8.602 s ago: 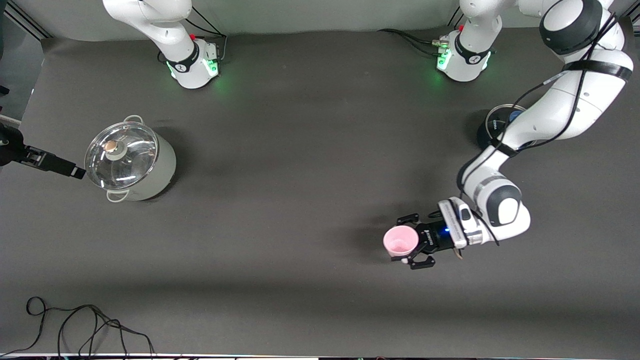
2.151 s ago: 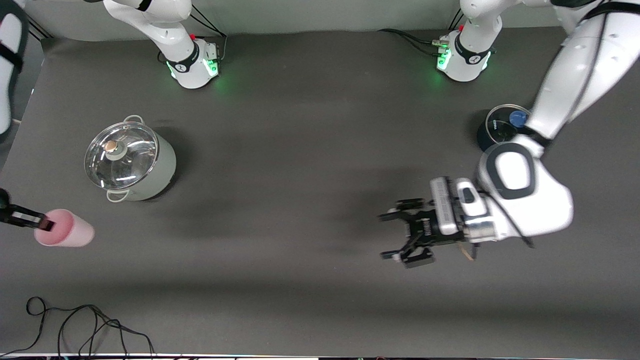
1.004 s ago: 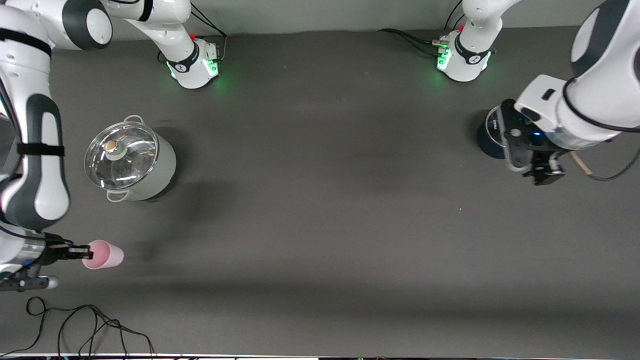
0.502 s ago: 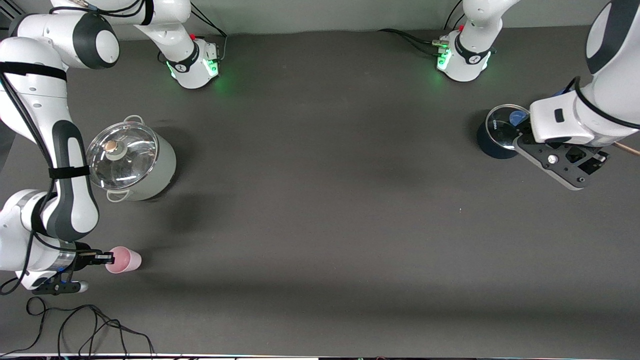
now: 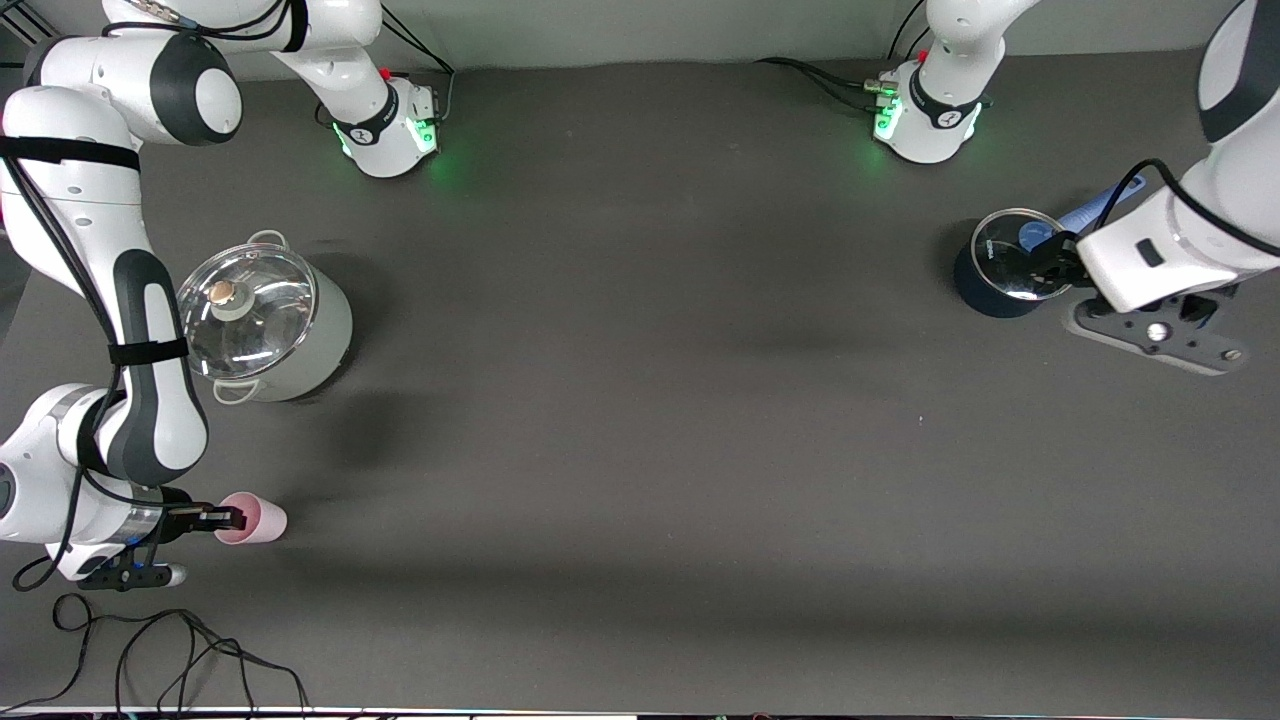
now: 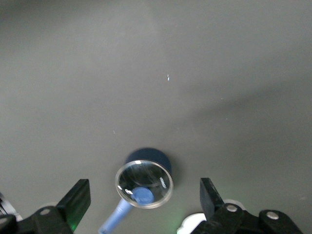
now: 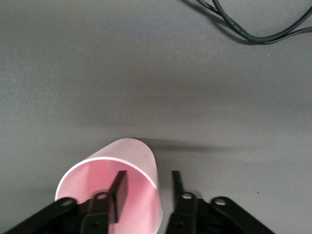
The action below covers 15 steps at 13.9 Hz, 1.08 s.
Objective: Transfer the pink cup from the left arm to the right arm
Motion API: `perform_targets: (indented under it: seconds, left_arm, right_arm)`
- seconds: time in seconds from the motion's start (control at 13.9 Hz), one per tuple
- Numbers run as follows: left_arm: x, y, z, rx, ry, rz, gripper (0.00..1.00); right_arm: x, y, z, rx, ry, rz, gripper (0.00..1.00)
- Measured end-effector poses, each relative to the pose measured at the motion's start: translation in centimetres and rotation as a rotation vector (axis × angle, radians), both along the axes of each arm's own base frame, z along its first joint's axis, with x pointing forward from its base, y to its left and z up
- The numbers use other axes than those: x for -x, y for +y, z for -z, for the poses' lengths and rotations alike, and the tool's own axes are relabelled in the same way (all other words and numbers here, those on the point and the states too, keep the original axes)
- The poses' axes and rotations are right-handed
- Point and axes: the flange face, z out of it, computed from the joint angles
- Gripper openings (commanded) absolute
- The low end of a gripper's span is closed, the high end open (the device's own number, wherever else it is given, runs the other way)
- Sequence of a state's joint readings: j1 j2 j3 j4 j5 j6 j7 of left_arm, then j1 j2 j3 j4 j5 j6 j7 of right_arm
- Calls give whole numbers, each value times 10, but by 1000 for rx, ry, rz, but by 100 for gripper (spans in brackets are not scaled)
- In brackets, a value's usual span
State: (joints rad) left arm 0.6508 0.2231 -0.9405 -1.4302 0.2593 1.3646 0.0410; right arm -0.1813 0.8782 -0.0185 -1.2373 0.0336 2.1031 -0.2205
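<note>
Near the bench's front corner at the right arm's end, the right arm's slim black straight-fingered gripper (image 5: 232, 519) (image 7: 146, 187) straddles the rim wall of the small pale-pink plastic tumbler (image 5: 254, 518) (image 7: 119, 187), one finger inside and one outside with a visible gap, so its hold looks slackened. Farther from the front camera stands a cream-white glass-lidded pot (image 5: 262, 326). Above the opposite end, the left arm's black linkage-fingered gripper (image 6: 145, 200) hangs spread wide over a dark-blue lidded saucepan (image 5: 1003, 270) (image 6: 145, 178).
</note>
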Motion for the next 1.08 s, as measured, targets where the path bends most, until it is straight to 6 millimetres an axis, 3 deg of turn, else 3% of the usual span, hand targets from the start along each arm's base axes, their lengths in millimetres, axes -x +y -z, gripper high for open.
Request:
perform_targets:
  seconds: [0.22,0.43,0.57,0.93,1.08]
  left_arm:
    - [5,3,-3,-32,18,-138,100]
    - [4,20,-2,-41,20,-196,100]
    - [3,30,-1,-40,23,-215,100]
    - [4,17,-1,-37,23,-201,100]
    - [4,19,1,-32,28,-206,100]
  right_arm:
    - [-5,0,-18,4,-23,-1,99]
    - [-3,5,-55,-3,1,-9,99]
    - [2,12,-91,-9,22,-18,99]
    - [37,24,-208,-22,73,-2,100]
    - [50,37,-245,-19,66,40,100]
